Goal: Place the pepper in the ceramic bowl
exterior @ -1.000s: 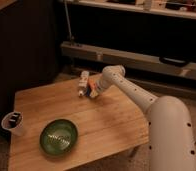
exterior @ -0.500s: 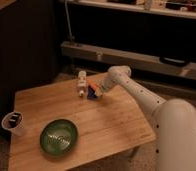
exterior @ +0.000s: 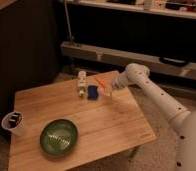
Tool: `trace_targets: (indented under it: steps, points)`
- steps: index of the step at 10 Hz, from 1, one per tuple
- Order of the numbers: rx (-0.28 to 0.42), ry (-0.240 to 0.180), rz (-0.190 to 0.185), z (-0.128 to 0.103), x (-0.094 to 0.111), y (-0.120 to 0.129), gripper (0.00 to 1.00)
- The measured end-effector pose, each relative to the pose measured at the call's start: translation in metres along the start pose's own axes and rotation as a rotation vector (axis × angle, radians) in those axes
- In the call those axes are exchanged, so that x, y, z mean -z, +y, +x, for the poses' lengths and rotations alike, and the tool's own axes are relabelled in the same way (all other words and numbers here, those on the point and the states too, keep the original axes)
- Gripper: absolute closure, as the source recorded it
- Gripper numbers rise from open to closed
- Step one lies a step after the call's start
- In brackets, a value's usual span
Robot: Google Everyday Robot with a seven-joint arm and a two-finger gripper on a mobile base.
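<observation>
Gripper [exterior: 110, 88] of your arm over far right edge of light wooden table [exterior: 111, 125], fingers pinched on slim orange pepper [exterior: 101, 81], small blue obj [exterior: 93, 92] & white bottle [exterior: 81, 82] just beside, round dark green ceramic bowl [exterior: 59, 137] front-left, well apart.

pepper [exterior: 101, 81] showing orange | ceramic bowl [exterior: 59, 136] dark green, paler glossy streaks inside | gripper [exterior: 111, 91] pale grey-white, over the table's far right part, just beside the pepper | table [exterior: 108, 127] light wood, plank grain | small object [exterior: 93, 92] blue | bottle [exterior: 81, 82] white | cup [exterior: 13, 123] white, dark inside
</observation>
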Motion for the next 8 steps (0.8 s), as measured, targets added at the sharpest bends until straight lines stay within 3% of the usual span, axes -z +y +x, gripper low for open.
trace_targets:
  steps: [3,5,8]
  points:
    - [0.138,0.065,0.046,0.016,0.033,-0.037,0.86]
    - [0.266,0.105,0.13,0.032,0.057,-0.081,0.86]
    - [0.443,0.15,0.314,0.056,0.075,-0.154,0.86]
